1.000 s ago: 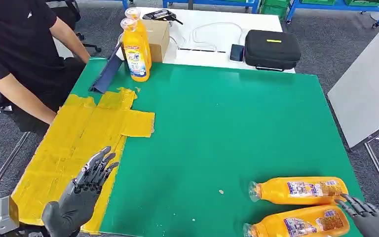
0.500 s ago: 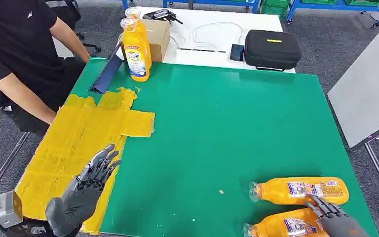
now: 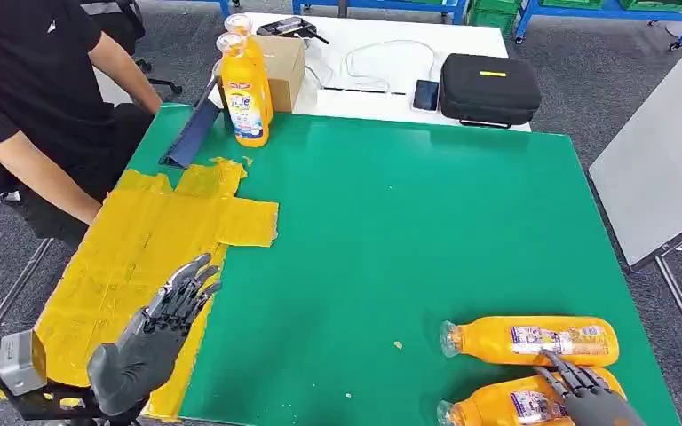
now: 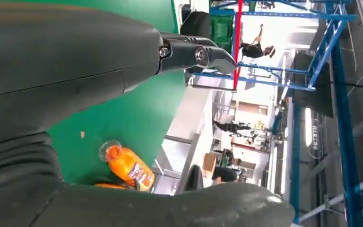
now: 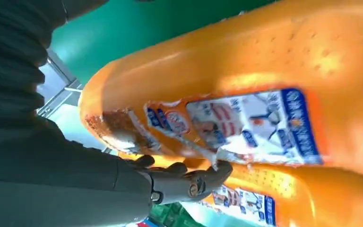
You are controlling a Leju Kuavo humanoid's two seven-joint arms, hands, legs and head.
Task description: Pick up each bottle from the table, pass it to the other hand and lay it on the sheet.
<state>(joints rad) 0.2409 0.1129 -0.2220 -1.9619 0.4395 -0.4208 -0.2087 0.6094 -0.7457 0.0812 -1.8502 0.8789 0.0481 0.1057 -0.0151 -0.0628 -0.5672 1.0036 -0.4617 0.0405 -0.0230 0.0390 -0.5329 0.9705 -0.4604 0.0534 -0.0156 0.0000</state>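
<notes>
**Right hand on the nearest lying bottle**

Two orange bottles lying on the green table (image 3: 426, 204) at the near right corner: nearer bottle (image 3: 506, 406), farther bottle (image 3: 533, 341) just beside it. Right hand (image 3: 586, 395) resting on the nearer bottle, fingers (image 5: 203, 182) spread over the label; a closed grasp cannot be told. Left hand (image 3: 155, 342) hovering over the near edge of the yellow sheet (image 3: 133, 248), fingers apart, holding nothing. Two upright bottles (image 3: 244, 84) at the far left. A seated person (image 3: 35, 98) beside the sheet.
</notes>
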